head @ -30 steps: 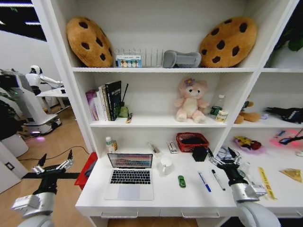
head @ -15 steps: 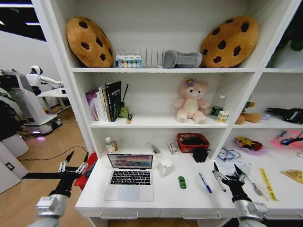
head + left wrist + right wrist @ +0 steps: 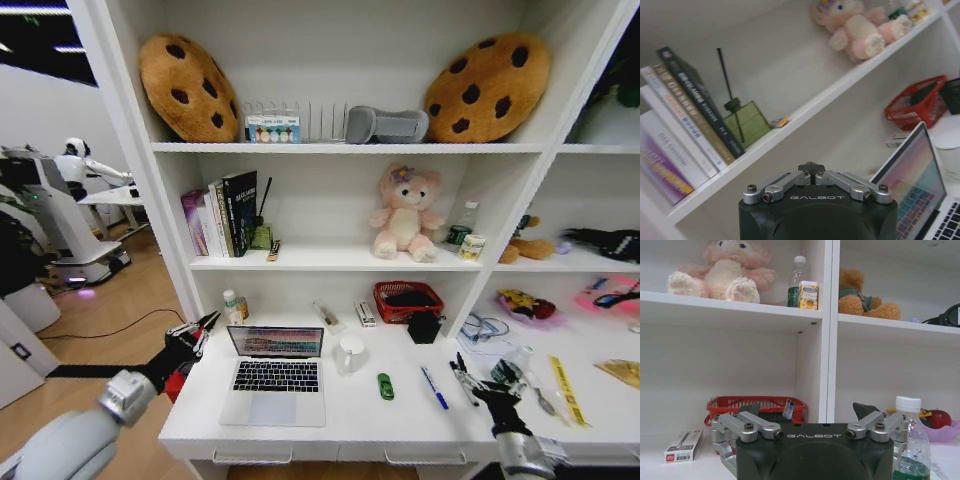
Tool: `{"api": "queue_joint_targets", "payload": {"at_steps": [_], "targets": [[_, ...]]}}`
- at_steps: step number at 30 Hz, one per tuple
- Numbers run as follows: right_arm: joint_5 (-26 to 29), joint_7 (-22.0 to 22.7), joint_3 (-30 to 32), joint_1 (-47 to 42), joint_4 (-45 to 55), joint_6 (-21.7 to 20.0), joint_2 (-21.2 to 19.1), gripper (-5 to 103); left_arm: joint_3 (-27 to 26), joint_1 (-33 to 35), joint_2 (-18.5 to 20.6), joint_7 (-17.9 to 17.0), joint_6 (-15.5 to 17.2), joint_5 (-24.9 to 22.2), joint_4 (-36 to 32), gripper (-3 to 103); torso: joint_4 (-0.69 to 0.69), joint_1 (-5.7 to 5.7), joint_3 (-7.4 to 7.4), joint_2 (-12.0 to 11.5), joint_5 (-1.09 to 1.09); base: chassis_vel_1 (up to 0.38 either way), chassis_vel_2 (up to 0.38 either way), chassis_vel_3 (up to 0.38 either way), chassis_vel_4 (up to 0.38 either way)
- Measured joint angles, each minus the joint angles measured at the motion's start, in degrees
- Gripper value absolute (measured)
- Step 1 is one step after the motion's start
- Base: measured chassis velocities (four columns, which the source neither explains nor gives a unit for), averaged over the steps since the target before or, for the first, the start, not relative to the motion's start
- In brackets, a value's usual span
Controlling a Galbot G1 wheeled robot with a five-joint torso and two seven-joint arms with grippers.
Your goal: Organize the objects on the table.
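Now both grippers hang over the ends of the table (image 3: 330, 425), neither holding anything.

Left gripper (image 3: 197, 332) is at the table's left edge, just beside the open laptop (image 3: 275, 372), its fingers drawn close together; from its wrist camera the fingers (image 3: 811, 169) meet at the tips, with the laptop screen (image 3: 914, 178) to one side. Right gripper (image 3: 490, 378) hovers with fingers spread over the right part of the table, near the black pen (image 3: 462, 383). Blue pen (image 3: 433, 387) lies beside the black one, and the green object (image 3: 385, 386) sits between the blue pen and the laptop.
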Motion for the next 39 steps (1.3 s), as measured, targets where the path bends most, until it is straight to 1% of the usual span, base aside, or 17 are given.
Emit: {"api": "queue_joint_targets", "payload": {"at_steps": [1,2,3,7,8,10,11,12,14,16,18,19,21,23,24,28,39], "targets": [[-0.2,0.0,0.0,-0.1,-0.2,0.2,0.0,100,-0.4,-0.1,3.6,0.3,0.0,-1.5,0.5,1,-0.02,0.0,0.0,0.0,0.0,0.0,0.0,0.0,0.0],[-0.3,0.0,0.1,-0.1,-0.4,0.3,-0.1,100,-1.0,-0.2,9.1,0.8,0.0,-3.7,1.7,0,0.0,0.0,0.0,0.0,0.0,0.0,0.0,0.0,0.0],[-0.3,0.0,0.1,-0.1,-0.4,0.3,-0.1,100,-1.0,-0.2,9.1,0.8,0.0,-3.7,1.7,0,0.0,0.0,0.0,0.0,0.0,0.0,0.0,0.0,0.0],[-0.5,0.1,0.3,0.0,-0.4,0.4,0.4,100,-3.0,1.5,20.7,1.7,-1.0,-7.7,5.2,0,0.0,0.01,0.01,0.0,0.01,0.0,0.0,0.0,0.0],[-0.5,0.1,0.3,0.0,-0.4,0.4,0.4,100,-3.0,1.5,20.7,1.7,-1.0,-7.7,5.2,0,0.0,0.01,0.01,0.0,0.01,0.0,0.0,0.0,0.0],[-0.8,0.1,0.3,0.0,-0.5,0.5,0.9,100,-4.8,4.6,26.8,2.0,-1.8,-8.7,7.2,0,0.0,0.01,0.0,0.0,0.01,0.0,0.0,0.0,0.0],[-0.9,0.1,0.3,0.0,-0.6,0.6,1.2,100,-5.2,5.6,28.8,2.0,-2.0,-9.0,7.8,0,0.01,0.01,0.01,0.0,0.0,0.0,0.0,0.0,0.0],[-0.9,0.1,0.3,0.0,-0.6,0.6,1.2,100,-5.2,5.6,28.8,2.0,-2.0,-9.0,7.8,0,0.01,0.01,0.01,0.0,0.0,0.0,0.0,0.0,0.0],[-1.2,0.1,0.3,0.0,-0.8,0.7,1.7,100,-7.3,8.1,33.0,2.0,-2.3,-10.0,9.7,0,0.01,0.01,0.0,0.0,0.01,0.0,0.0,0.0,0.0],[-1.2,0.1,0.2,0.0,-0.9,0.8,1.8,100,-8.2,8.8,34.1,2.0,-2.4,-10.4,10.3,0,0.02,0.01,0.0,0.0,0.01,0.0,0.0,0.0,0.0],[-1.3,0.1,0.1,0.1,-1.2,0.9,2.2,100,-13.1,12.3,38.8,2.0,-2.8,-12.8,13.4,0,0.01,0.01,0.0,0.0,0.01,0.0,0.0,0.0,0.0],[-1.3,0.1,0.1,0.1,-1.2,0.9,2.2,100,-13.1,12.3,38.8,2.0,-2.8,-12.8,13.4,0,0.01,0.01,0.0,0.0,0.01,0.0,0.0,0.0,0.0],[-1.4,0.1,0.1,0.1,-1.4,1.1,2.4,100,-19.5,17.1,42.8,1.8,-2.9,-15.4,16.8,0,-0.01,0.01,0.0,0.0,0.02,0.0,0.0,0.0,0.0],[-1.4,0.1,0.1,0.2,-1.5,1.2,2.4,100,-20.9,18.5,43.8,1.7,-2.9,-15.9,17.6,0,-0.01,0.01,0.0,0.0,0.02,0.0,0.0,0.0,0.0],[-1.2,0.2,0.2,0.3,-1.6,1.2,2.4,100,-23.0,21.3,45.4,1.7,-2.9,-16.2,19.1,0,-0.02,0.01,0.0,0.0,0.02,0.0,0.0,0.0,0.0],[-0.5,0.3,0.5,0.6,-1.6,1.2,2.0,100,-24.0,24.8,47.0,1.6,-2.6,-15.7,19.5,0,0.0,0.01,0.01,0.0,0.0,0.0,0.0,0.0,0.0],[0.4,0.4,0.6,1.0,-2.0,1.3,1.5,100,-23.0,29.1,46.5,1.0,-2.5,-10.5,18.9,0,0.0,0.0,-0.01,0.0,0.0,0.0,0.0,0.0,0.0]]}}
